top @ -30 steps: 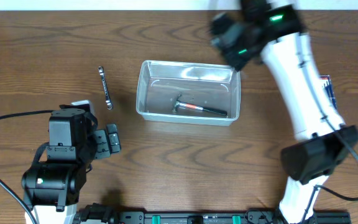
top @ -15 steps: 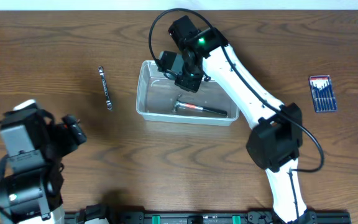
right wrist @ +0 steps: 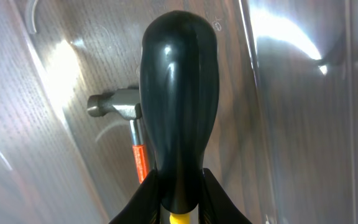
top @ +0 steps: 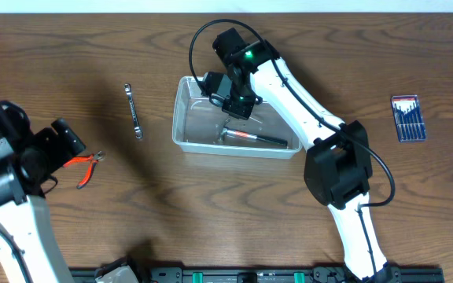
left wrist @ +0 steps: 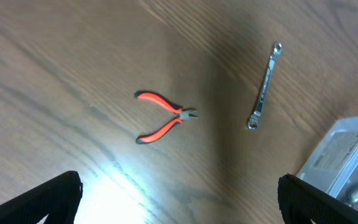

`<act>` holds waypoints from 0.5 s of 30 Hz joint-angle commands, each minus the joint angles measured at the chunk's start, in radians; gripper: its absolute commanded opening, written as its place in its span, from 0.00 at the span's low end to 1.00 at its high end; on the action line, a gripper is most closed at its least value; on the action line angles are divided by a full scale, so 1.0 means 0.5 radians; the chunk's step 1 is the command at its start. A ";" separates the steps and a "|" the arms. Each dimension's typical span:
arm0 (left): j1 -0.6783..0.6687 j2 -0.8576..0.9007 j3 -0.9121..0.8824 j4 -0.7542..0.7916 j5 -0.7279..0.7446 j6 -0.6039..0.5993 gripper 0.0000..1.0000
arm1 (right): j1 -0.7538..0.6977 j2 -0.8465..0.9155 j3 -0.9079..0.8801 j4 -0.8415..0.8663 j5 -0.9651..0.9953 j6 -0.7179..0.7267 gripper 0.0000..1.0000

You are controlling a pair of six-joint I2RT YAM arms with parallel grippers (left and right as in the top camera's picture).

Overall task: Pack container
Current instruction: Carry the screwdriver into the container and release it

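A black-handled tool point(right wrist: 179, 93) is gripped by the right hand point(top: 234, 101) over the hammer point(top: 248, 137) in the container point(top: 180, 130). Near the wide-spread left hand point(top: 63, 140), pliers point(top: 87, 167) and a wrench point(top: 134, 111) are seen.

Count | clear container point(top: 179, 118): 1 | hammer point(top: 246, 137): 1 | black-handled tool point(right wrist: 179, 112): 1 | wrench point(top: 134, 111): 1 | red-handled pliers point(left wrist: 163, 117): 1 | pack of small screwdrivers point(top: 408, 118): 1, pieces inside too small to count | robot arms: 2, left arm point(top: 18, 228), right arm point(top: 297, 94)

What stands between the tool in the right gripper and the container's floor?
The hammer lies in the container, partly under the black handle that the right gripper holds. Nothing else visible does.
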 commanded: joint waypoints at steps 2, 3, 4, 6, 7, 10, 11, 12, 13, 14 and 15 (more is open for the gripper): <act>0.015 0.050 0.063 0.040 0.084 0.125 0.98 | -0.042 0.034 0.005 0.008 -0.031 -0.049 0.04; 0.015 0.052 0.063 0.054 0.091 0.125 0.98 | -0.045 0.034 0.005 0.009 -0.031 -0.064 0.04; 0.012 0.051 0.063 0.069 0.098 0.127 0.98 | -0.049 0.034 0.005 0.010 -0.031 -0.076 0.04; 0.003 0.050 0.063 0.085 0.108 0.160 0.98 | -0.063 0.034 -0.001 0.029 -0.031 -0.075 0.04; 0.002 0.050 0.063 0.085 0.114 0.179 0.98 | -0.069 0.034 -0.005 0.039 -0.031 -0.074 0.04; 0.001 0.052 0.063 0.085 0.134 0.193 0.98 | -0.098 0.044 -0.009 0.053 -0.031 -0.075 0.01; 0.001 0.052 0.063 0.085 0.134 0.193 0.98 | -0.109 0.058 -0.009 0.053 -0.031 -0.074 0.01; 0.001 0.052 0.063 0.085 0.134 0.193 0.98 | -0.117 0.069 -0.009 0.050 -0.033 -0.074 0.01; 0.001 0.052 0.063 0.084 0.134 0.193 0.98 | -0.127 0.089 -0.010 0.043 -0.047 -0.074 0.01; 0.001 0.052 0.063 0.084 0.134 0.193 0.98 | -0.134 0.107 -0.010 0.034 -0.065 -0.074 0.01; 0.001 0.052 0.063 0.083 0.135 0.193 0.98 | -0.141 0.134 -0.010 0.030 -0.083 -0.074 0.01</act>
